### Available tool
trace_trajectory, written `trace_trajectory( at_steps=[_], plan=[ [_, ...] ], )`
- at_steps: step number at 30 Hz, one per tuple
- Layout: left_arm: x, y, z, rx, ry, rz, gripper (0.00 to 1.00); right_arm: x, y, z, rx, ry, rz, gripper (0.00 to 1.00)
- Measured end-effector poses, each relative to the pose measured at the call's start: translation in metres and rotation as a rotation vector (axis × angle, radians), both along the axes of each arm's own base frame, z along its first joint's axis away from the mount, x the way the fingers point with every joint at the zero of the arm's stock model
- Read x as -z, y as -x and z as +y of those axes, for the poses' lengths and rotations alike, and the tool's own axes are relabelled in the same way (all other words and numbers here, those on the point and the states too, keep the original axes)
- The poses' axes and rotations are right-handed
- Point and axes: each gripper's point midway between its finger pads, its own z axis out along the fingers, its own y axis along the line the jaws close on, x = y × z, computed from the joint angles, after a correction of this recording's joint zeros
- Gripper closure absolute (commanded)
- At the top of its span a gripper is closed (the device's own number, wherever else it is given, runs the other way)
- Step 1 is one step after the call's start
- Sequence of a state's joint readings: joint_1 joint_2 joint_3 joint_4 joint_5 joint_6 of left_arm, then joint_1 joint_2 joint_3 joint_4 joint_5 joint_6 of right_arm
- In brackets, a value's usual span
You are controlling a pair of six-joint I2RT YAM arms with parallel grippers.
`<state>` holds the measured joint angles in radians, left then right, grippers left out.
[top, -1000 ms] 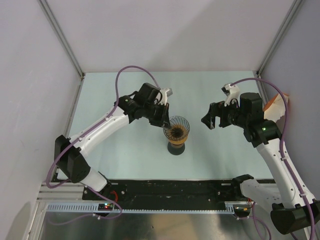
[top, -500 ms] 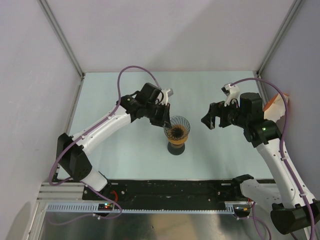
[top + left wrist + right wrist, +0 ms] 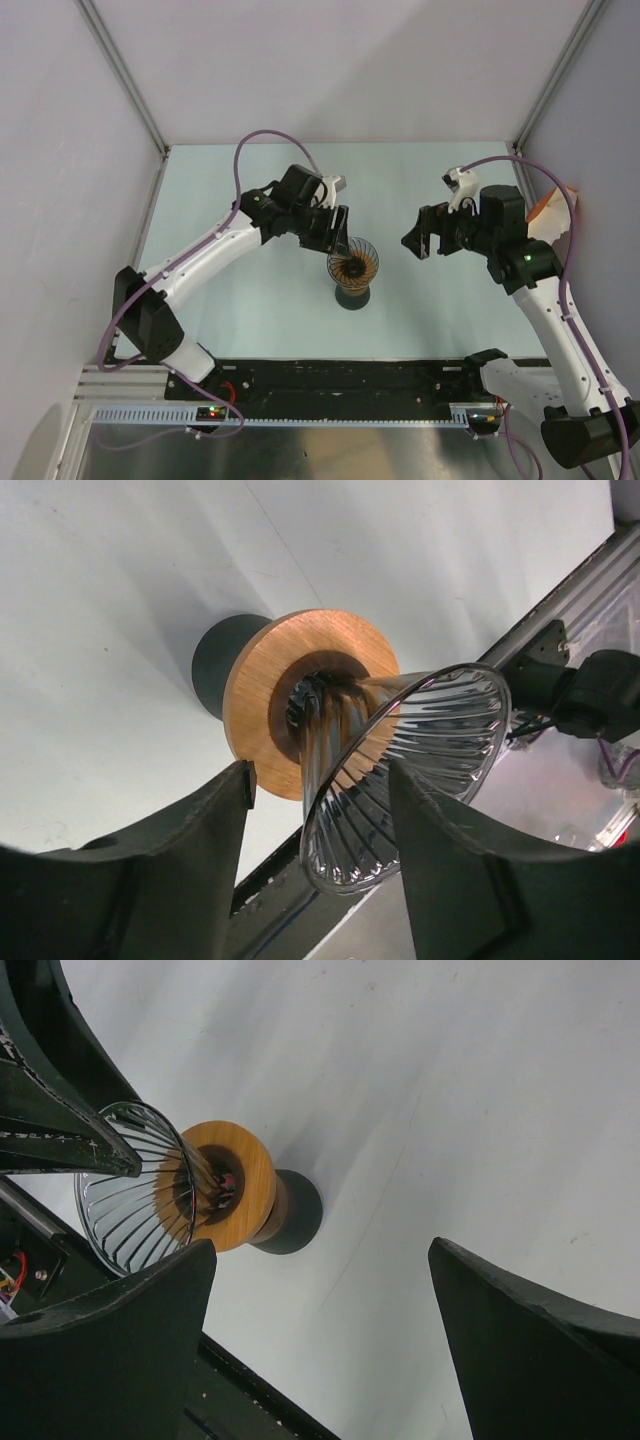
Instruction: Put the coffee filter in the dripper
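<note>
The dripper (image 3: 353, 260), a clear ribbed cone, sits in an orange wooden ring (image 3: 262, 705) on a dark base (image 3: 352, 298). My left gripper (image 3: 337, 232) is open at the cone's far left rim. In the left wrist view the dripper (image 3: 425, 745) has its rim between the spread fingers of the left gripper (image 3: 320, 780), with a gap on the left side. My right gripper (image 3: 415, 243) hangs open and empty to the right of the dripper. Its wrist view shows the dripper (image 3: 125, 1205) left of the right gripper (image 3: 322, 1250). The coffee filter is out of view.
An orange and white thing (image 3: 553, 212) lies against the right wall, partly behind the right arm. Walls close the table on the left, back and right. A black rail (image 3: 350, 375) runs along the near edge by the arm bases.
My left gripper's jaws have spread apart, letting go of the dripper's rim. The right arm has not moved.
</note>
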<state>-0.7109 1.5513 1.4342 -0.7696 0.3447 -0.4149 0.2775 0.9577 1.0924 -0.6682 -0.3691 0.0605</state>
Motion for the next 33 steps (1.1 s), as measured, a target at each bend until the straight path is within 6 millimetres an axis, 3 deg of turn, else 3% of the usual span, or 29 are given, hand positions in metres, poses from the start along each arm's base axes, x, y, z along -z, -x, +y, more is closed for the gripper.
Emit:
trace_trajectory(
  at_steps=[4,9,14,24,33],
  plan=[
    [-0.011,-0.003,-0.001,0.01,0.016,-0.036,0.24,0.001,0.001,0.004,-0.014,-0.015,0.016,0.1],
    [-0.043,-0.009,0.009,0.005,0.051,-0.146,0.27,0.004,0.004,0.013,-0.053,-0.045,0.051,0.15],
    [-0.066,-0.008,0.025,-0.011,0.078,-0.235,0.3,0.009,0.013,0.035,-0.142,-0.069,0.094,0.2],
    [-0.029,0.006,0.041,-0.006,0.02,-0.189,0.33,0.04,0.028,0.078,-0.287,-0.025,0.195,0.33],
    [-0.026,0.003,0.036,-0.003,0.031,-0.192,0.4,0.059,0.028,0.089,-0.31,0.023,0.238,0.44]
  ],
)
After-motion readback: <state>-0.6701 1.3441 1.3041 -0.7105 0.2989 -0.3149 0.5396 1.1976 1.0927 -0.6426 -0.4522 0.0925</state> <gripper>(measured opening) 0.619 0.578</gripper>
